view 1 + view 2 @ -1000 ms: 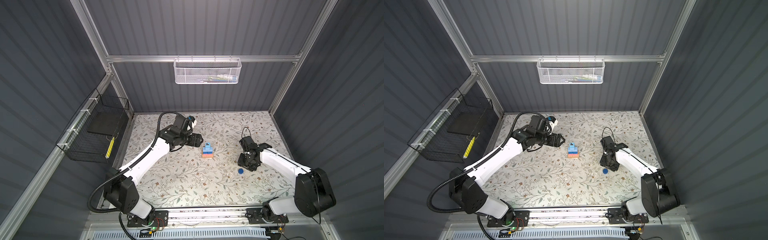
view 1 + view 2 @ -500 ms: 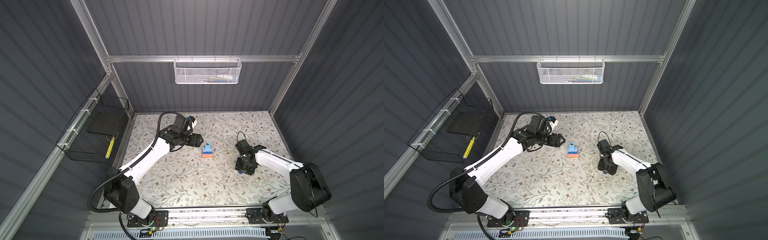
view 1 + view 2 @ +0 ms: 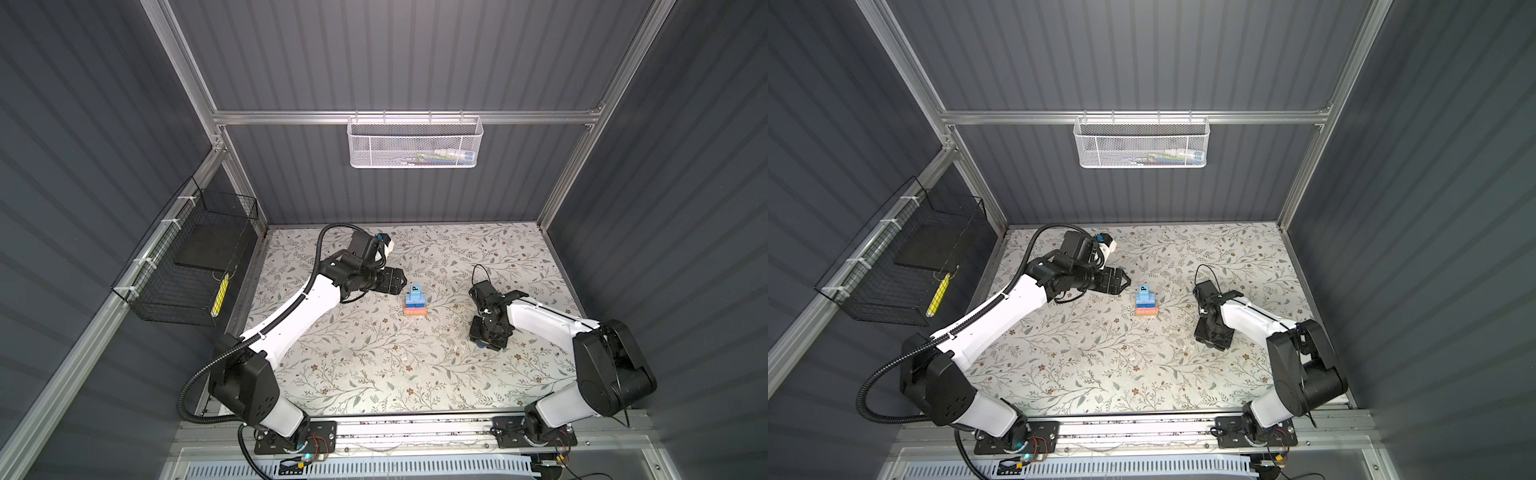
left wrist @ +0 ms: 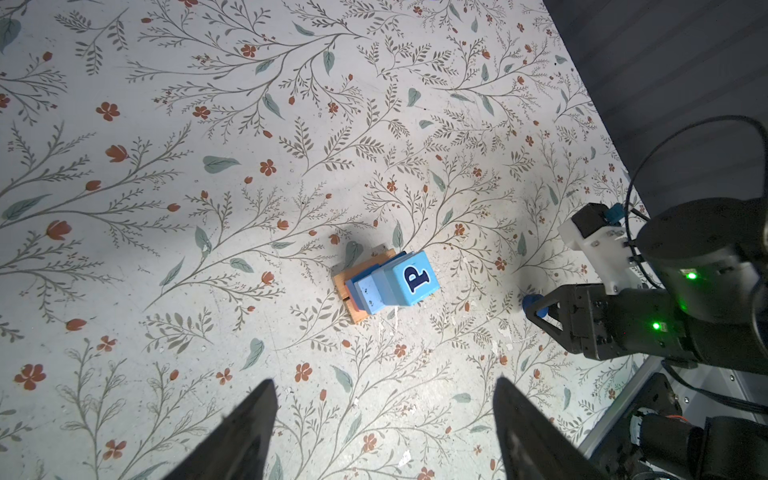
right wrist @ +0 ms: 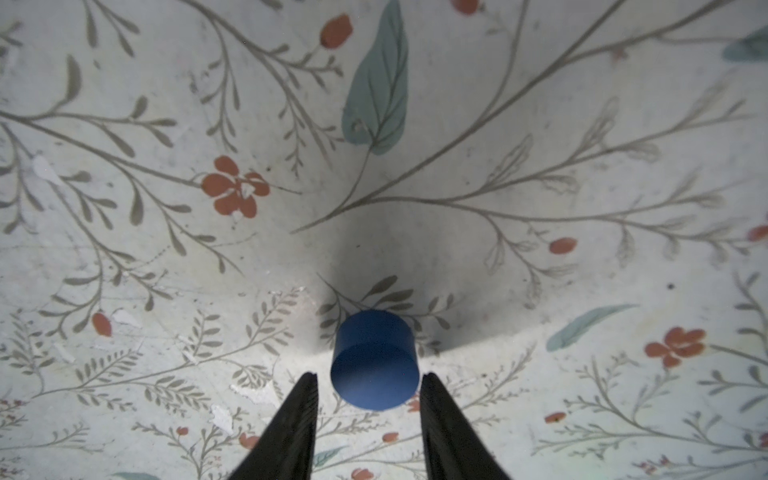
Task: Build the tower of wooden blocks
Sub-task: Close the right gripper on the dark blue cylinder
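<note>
Left black parallel gripper (image 3: 400, 279): hovering just left of the painted wooden block tower (image 3: 415, 301), jaws standing wide apart, grasping nothing.
Tower: standing upright, light blue "P" cube (image 4: 415, 278) sitting on top.
Right black parallel gripper (image 5: 368, 376): pointing down well right of the tower, jaws parted, flanking the dark blue wooden cylinder (image 5: 374, 361) without clamping it.

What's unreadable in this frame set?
- Cylinder: in both top views, almost wholly under the right tool.
- Grip: right wrist view, tips flank it; contact unclear.
- Tower base layers: left wrist view, covered by upper blocks.
- Basket contents: top views, blurred by mesh.
</note>
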You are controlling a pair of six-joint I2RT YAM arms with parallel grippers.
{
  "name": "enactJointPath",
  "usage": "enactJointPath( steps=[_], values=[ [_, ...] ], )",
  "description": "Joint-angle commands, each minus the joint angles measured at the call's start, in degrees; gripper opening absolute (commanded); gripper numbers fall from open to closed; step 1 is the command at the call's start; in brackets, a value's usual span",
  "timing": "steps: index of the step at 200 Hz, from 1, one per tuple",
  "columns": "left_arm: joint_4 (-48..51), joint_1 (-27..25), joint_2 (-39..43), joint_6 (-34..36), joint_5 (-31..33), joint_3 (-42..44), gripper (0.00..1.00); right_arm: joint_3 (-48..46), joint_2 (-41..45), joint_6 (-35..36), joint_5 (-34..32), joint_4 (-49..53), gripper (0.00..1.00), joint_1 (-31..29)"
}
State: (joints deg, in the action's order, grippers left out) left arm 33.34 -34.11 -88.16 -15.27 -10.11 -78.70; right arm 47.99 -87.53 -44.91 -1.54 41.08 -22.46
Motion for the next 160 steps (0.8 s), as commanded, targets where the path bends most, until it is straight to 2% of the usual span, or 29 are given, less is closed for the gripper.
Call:
enactJointPath(
  steps=[1,160],
  values=[
    [0.35,-0.35,-1.04,0.47,-0.70,-1.64,0.81,-0.35,-0.75,0.21,0.01,0.28,0.41,-0.31],
    [0.38,-0.35,-1.16,0.47,-0.78,-1.64,0.81,-0.48,-0.40,-0.18,-0.31,0.32,0.33,-0.30]
  ],
)
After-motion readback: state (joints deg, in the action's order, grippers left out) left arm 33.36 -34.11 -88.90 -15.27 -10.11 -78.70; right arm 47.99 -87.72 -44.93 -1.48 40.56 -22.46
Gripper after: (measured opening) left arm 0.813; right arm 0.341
